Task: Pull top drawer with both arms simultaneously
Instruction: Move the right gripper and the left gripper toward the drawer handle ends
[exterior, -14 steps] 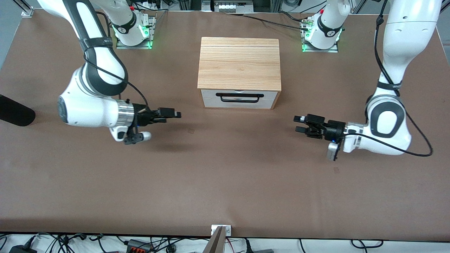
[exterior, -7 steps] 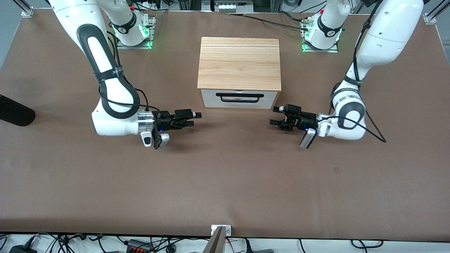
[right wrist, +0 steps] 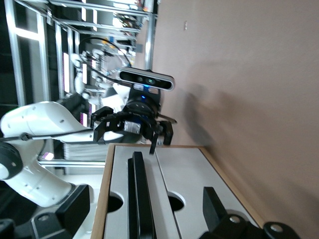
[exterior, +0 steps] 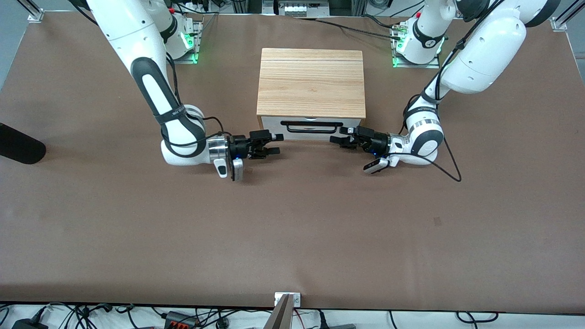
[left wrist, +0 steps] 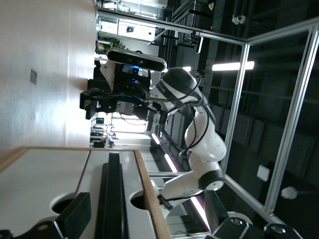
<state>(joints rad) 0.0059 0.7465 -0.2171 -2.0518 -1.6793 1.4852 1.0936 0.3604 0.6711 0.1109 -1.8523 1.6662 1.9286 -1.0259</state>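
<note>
The light-wood cabinet [exterior: 311, 82] stands mid-table. Its top drawer [exterior: 269, 122] has a white front set flush in the cabinet and a long black bar handle [exterior: 311, 123]. My right gripper [exterior: 274, 143] is open, well above the table at the handle's end toward the right arm. My left gripper [exterior: 340, 137] is open at the handle's other end. In the right wrist view the handle [right wrist: 142, 199] runs between my open right gripper [right wrist: 144, 201]. In the left wrist view the handle [left wrist: 113, 199] lies within my open left gripper [left wrist: 148, 204]. Neither grips it.
A lower drawer front [exterior: 311, 135] sits under the top one. A black object [exterior: 18, 147] lies at the table edge toward the right arm's end. The arm bases [exterior: 176, 39] [exterior: 418, 43] stand farther from the camera than the cabinet.
Both arms have swung inward and lower, bringing the grippers from out over open table to the two ends of the drawer handle. Both grippers stayed open. The drawer has not moved.
</note>
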